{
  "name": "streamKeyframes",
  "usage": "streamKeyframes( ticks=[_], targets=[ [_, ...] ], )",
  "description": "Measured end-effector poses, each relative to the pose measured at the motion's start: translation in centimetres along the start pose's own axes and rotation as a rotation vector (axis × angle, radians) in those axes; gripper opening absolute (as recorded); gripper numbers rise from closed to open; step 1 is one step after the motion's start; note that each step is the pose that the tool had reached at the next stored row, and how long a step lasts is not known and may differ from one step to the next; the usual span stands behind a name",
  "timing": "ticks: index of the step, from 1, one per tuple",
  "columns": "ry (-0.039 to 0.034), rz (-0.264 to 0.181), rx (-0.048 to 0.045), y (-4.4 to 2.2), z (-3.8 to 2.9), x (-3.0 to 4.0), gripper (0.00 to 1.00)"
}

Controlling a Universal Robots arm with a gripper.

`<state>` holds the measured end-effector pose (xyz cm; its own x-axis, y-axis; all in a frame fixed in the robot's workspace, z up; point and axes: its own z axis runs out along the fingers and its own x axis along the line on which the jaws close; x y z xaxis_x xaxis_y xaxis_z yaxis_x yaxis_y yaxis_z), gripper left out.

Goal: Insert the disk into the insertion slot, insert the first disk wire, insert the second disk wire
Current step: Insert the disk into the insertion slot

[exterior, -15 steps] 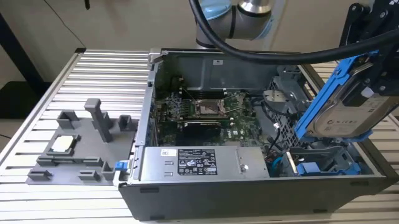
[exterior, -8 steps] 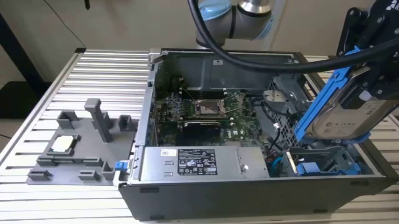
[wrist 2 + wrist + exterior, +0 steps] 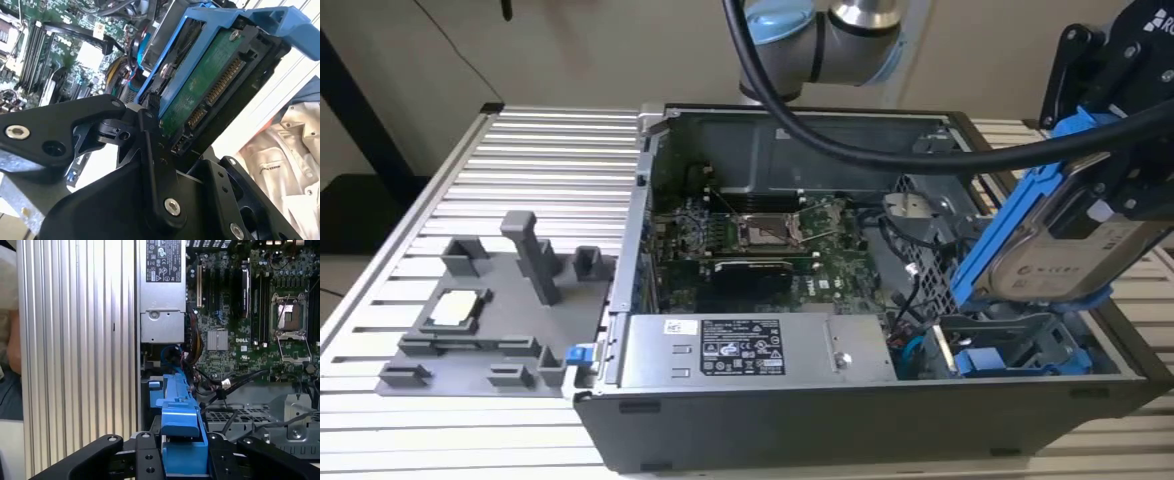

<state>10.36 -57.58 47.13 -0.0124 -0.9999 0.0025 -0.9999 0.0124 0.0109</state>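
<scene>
The disk [image 3: 1051, 262] hangs tilted over the corner of the machine at the exterior view's right. Its silver face and blue carrier lean up from the insertion slot [image 3: 1014, 330], which is just under its lower end. I cannot tell whether that end touches the bay, but the disk is not seated in it. Working down from the biggest things on my screens, the ribbed metal table [image 3: 547, 150] carries everything. The open computer case [image 3: 854, 425] lies on it with its inside facing up. My arm [image 3: 834, 35] comes in from the far side of the case, with a thick black cable [image 3: 881, 150] draped across the opening. Inside I see the green motherboard [image 3: 761, 250] in the middle and the grey power supply [image 3: 734, 350] along the near wall, beside the slot. At the exterior view's left a grey fixture plate [image 3: 467, 340] with upright blocks sits on the table, close beside the case. The gripper [image 3: 182, 460] has its jaws pinching the disk: in the first wrist view the black fingers [image 3: 220, 460] press the blue carrier from both sides. In the second wrist view the disk's green circuit side faces me, with its row of connector contacts [image 3: 225, 80] exposed at the edge.
</scene>
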Motion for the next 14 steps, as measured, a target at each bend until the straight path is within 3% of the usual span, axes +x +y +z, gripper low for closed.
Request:
streamKeyframes(
  ticks=[14],
  targets=[
    [0.0001, -0.005, 0.0, -0.59, 1.3, 0.02, 0.33]
  ],
)
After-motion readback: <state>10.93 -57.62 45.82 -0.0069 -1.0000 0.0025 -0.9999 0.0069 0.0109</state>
